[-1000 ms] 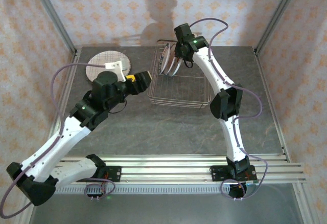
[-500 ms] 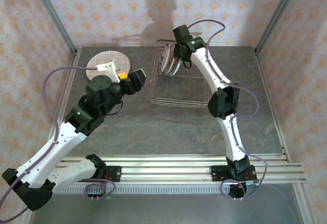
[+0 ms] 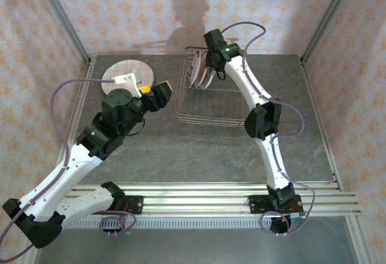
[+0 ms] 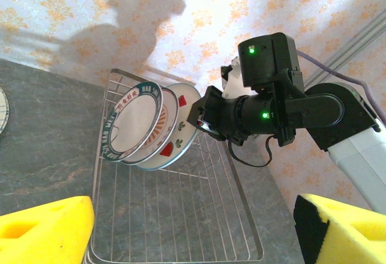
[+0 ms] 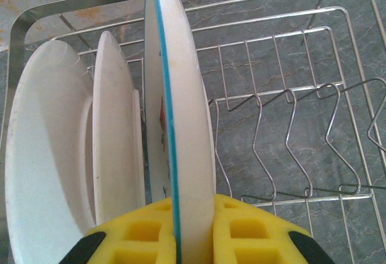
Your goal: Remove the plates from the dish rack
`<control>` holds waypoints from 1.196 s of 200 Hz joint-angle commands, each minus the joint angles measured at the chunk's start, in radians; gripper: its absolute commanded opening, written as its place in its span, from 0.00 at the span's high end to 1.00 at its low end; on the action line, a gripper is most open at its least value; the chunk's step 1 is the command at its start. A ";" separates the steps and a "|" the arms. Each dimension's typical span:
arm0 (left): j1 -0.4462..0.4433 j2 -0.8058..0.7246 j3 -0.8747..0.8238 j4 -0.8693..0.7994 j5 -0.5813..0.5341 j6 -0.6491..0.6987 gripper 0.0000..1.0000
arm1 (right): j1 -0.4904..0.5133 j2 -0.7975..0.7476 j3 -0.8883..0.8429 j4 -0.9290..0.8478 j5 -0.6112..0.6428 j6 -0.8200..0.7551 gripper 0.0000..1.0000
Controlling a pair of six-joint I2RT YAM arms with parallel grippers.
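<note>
Hovering nearest the arm bases, the left tool (image 3: 161, 91) is hanging over the counter (image 3: 199, 149) just beside the near-left corner of the dish rack (image 3: 226, 104). Its yellow pads (image 4: 45, 228) are spread wide apart with nothing between them, so that side is released and carrying nothing.

Moving a little farther back on the left, one plaid-lined plate (image 3: 129, 68) is lying flat on the counter, well clear of the rack. That one looks unloaded, and it is the single plate out so far.

Looking into the rack now, the near rows of tines are standing bare. All the action is crowding into the far-left corner, where three plates are leaning on edge, packed side by side. A green-rimmed plate (image 4: 129, 125) with red lettering is sitting in front from the left wrist's angle. A red-striped plate (image 4: 161, 122) is tucked right behind it, and a teal-rimmed plate (image 5: 181, 125) is at the back of the group.

At the far end, the right tool (image 5: 178, 231) is reaching down over that corner, clenching the upper rim of the teal-rimmed plate, with one pad pressing each face. The plate's lower part is sitting down among the wires, so by my reading the grasp is on but the lift is not yet made.

So the tally is one plate out and three to go, and the right arm is taking hold of the first of those.
</note>
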 commanded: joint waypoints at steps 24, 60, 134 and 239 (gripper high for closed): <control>-0.009 -0.002 -0.003 0.011 -0.026 -0.007 0.14 | 0.016 0.001 0.090 0.010 0.111 -0.032 1.00; -0.009 -0.002 -0.002 0.009 -0.028 -0.010 0.14 | 0.039 -0.021 0.112 -0.009 0.228 -0.013 1.00; -0.010 0.015 0.008 0.016 -0.020 -0.015 0.14 | 0.058 -0.078 0.117 -0.042 0.345 0.019 1.00; -0.010 0.031 -0.001 0.046 -0.007 -0.029 0.14 | 0.077 -0.139 0.128 -0.033 0.388 0.013 1.00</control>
